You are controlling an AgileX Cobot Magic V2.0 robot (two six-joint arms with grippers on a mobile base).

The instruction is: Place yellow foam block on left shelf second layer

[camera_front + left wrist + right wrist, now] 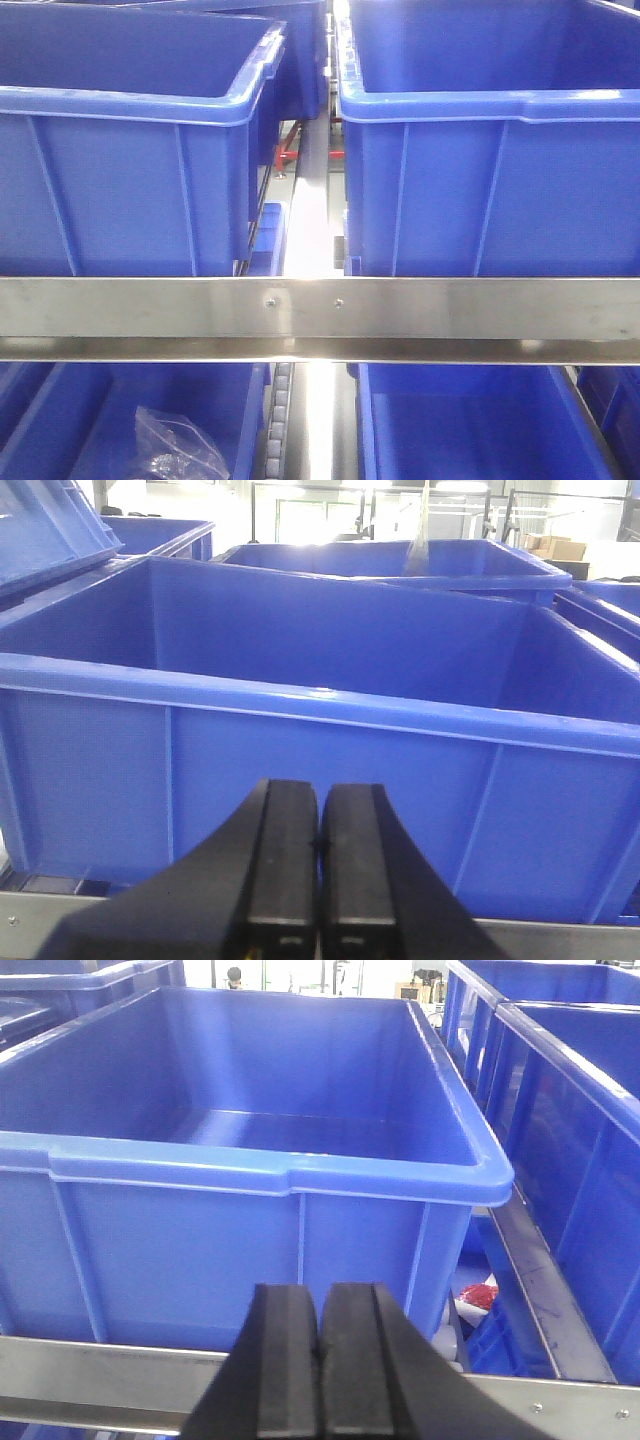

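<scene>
Front view: two blue bins (130, 150) on a steel shelf rail (320, 305); yellow foam block nowhere visible.

Left wrist: left gripper (318, 855) level, jaws pressed together, empty, facing a bin wall.

Right wrist: right gripper (320, 1345) likewise closed, empty.

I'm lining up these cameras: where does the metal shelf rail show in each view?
Front view: the metal shelf rail crosses the full width, just below the middle.
Left wrist: only at the bottom corners, behind the shut left gripper.
Right wrist: along the bottom edge, behind the shut right gripper.
Shared landmark: blue bins standing directly behind the rail.
</scene>
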